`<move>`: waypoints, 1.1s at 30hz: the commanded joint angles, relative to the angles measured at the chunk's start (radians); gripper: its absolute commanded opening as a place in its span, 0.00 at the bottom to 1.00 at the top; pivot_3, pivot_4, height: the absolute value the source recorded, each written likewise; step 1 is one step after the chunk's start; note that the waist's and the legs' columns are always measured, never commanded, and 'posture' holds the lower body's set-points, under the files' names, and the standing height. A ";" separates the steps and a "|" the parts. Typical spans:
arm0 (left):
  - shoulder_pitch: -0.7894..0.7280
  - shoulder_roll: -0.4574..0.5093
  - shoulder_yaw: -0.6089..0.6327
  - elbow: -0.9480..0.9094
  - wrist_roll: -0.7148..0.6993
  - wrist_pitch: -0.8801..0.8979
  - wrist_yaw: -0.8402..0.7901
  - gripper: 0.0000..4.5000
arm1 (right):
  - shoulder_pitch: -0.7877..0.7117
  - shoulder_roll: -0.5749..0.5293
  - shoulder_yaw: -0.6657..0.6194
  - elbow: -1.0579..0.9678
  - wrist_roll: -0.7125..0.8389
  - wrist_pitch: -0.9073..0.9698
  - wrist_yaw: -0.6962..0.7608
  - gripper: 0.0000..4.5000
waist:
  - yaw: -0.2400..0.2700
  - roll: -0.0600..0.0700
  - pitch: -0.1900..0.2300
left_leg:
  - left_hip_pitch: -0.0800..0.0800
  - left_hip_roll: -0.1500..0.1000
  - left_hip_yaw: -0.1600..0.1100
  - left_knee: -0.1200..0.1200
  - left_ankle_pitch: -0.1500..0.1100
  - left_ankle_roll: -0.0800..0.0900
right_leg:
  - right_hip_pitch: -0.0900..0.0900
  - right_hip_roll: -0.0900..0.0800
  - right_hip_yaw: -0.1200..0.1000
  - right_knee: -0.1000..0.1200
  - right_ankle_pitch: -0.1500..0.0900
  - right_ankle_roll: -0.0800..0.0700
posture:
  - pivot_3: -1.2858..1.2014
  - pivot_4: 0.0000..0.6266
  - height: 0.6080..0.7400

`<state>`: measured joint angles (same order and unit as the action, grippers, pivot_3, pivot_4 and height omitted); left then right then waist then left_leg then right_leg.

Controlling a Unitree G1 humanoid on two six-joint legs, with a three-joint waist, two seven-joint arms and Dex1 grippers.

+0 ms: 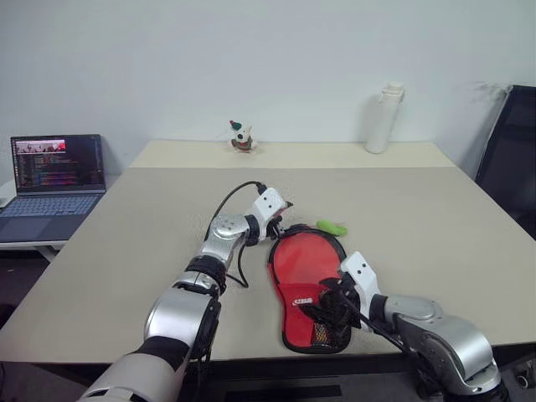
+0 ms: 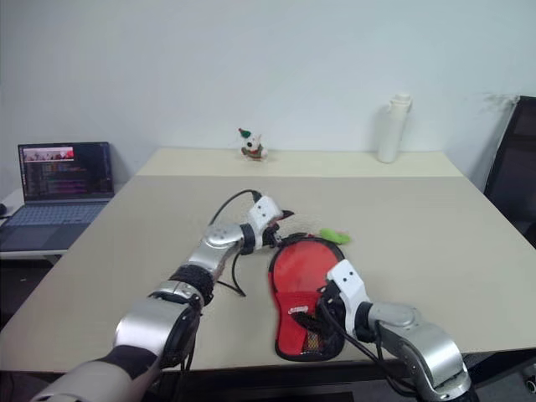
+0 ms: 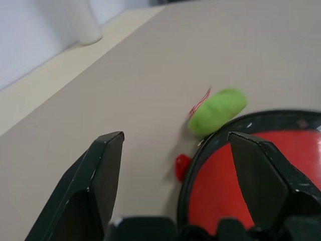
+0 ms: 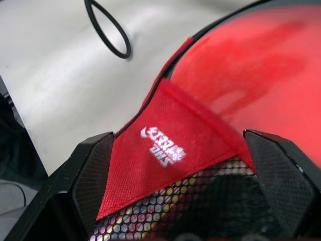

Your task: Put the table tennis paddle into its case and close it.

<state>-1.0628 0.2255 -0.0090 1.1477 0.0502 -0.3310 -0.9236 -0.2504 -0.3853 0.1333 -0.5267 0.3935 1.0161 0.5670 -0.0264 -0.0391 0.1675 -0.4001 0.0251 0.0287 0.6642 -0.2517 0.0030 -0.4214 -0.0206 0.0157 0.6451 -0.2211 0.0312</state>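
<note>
Black fingers of the left gripper (image 1: 285,219) are standing spread and holding nothing, poised just beside the round end of the case (image 1: 308,289), at the centre of the head frame. Those of the right gripper (image 1: 332,311) are likewise spread wide and empty, hovering over the narrow handle end of the case at lower centre; whether they are touching the fabric cannot be told.

The case is lying flat on the table (image 1: 435,226), red face up, its long axis running from the lower centre of the frame up toward the middle, round end farther from the robot. The right gripper is sitting at the near end, the left at the far end, so each arm is covering one end. The paddle itself cannot be made out apart from the cover; judging by the full, flat shape, it is probably lying inside already.

The cover is soft woven red fabric with a black rim, white lettering and a mesh patch near the handle end. A small red tab (image 3: 182,166), possibly the zip pull, is showing at the rim beside the left fingers; closing the zip would likely start there.

A small green object (image 1: 332,226) is resting just beyond the round end. A white bottle (image 1: 384,117) and a small figurine (image 1: 242,136) are standing at the far edge of the table, a laptop (image 1: 57,174) at the left.
</note>
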 commanded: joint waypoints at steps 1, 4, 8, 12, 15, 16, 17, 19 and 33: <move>0.052 -0.014 0.010 -0.143 -0.092 0.082 -0.137 0.80 | -0.045 -0.019 -0.069 -0.032 0.055 -0.003 0.015 1.00 | 0.000 0.000 0.000 | 0.000 0.000 0.000 0.000 0.000 0.000 | 0.000 0.000 0.000 0.000 0.000 0.000 | 0.52 0.24 1.00; 0.115 -0.027 -0.030 -0.256 -0.112 0.151 -0.215 0.80 | -0.109 -0.052 -0.134 0.017 0.077 -0.017 0.024 1.00 | 0.000 0.000 0.000 | 0.000 0.000 0.000 0.000 0.000 0.000 | 0.000 0.000 0.000 0.000 0.000 -0.001 | 0.52 0.24 1.00; 0.181 -0.038 -0.098 -0.346 -0.092 0.200 -0.262 0.80 | -0.185 -0.118 -0.166 0.129 0.047 -0.085 0.042 1.00 | 0.000 0.000 0.000 | 0.000 0.000 0.000 0.000 0.000 0.000 | 0.000 0.000 0.000 0.000 0.000 -0.001 | 0.52 0.24 1.00; 0.188 -0.056 -0.147 -0.297 -0.042 0.184 -0.199 0.80 | -0.271 -0.125 -0.171 0.306 -0.024 -0.193 -0.006 1.00 | 0.000 0.000 0.000 | 0.000 0.000 0.000 0.000 0.000 0.000 | 0.000 0.000 0.001 0.000 0.000 0.000 | 0.52 0.24 1.00; 0.192 -0.065 -0.170 -0.260 -0.021 0.167 -0.178 0.80 | -0.323 -0.103 -0.147 0.422 -0.074 -0.279 -0.023 1.00 | -0.001 0.001 0.000 | 0.000 0.000 0.001 0.000 0.000 0.000 | 0.000 0.000 0.001 0.000 0.000 0.000 | 0.52 0.24 1.00; 0.194 -0.067 -0.175 -0.253 -0.016 0.159 -0.174 0.80 | -0.335 -0.093 -0.139 0.450 -0.086 -0.302 -0.025 1.00 | -0.001 0.001 0.000 | 0.000 0.000 0.001 0.000 0.000 0.000 | 0.000 0.000 0.001 0.000 0.000 -0.001 | 0.52 0.24 1.00; 0.195 -0.067 -0.177 -0.249 -0.014 0.154 -0.171 0.80 | -0.342 -0.087 -0.136 0.468 -0.093 -0.317 -0.027 1.00 | -0.001 0.001 0.000 | 0.000 0.000 0.001 0.000 0.000 0.000 | 0.000 0.000 0.001 0.000 0.000 -0.001 | 0.52 0.24 1.00; 0.200 -0.069 -0.184 -0.239 -0.009 0.143 -0.164 0.80 | -0.373 -0.060 -0.120 0.542 -0.120 -0.363 -0.036 1.00 | -0.002 0.001 0.000 | 0.000 0.000 0.001 -0.001 0.000 0.000 | 0.000 0.001 0.001 0.000 0.001 -0.002 | 0.52 0.24 1.00; 0.230 -0.064 -0.189 -0.263 -0.013 0.157 -0.154 0.80 | -0.619 0.104 -0.057 1.182 -0.289 -0.694 -0.069 1.00 | -0.003 0.002 0.000 | 0.001 0.000 0.001 0.000 0.000 0.000 | 0.000 0.000 0.002 0.001 0.003 -0.004 | 0.52 0.24 1.00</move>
<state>-0.8507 0.1564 -0.1894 0.8983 0.0370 -0.1801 -1.0801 -0.8375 -0.2824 0.0810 0.6212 0.1255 0.3790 0.5136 -0.0299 -0.0372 0.1678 -0.3990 0.0252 0.0298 0.6637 -0.2517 0.0033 -0.4215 -0.0204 0.0174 0.6459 -0.2185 0.0270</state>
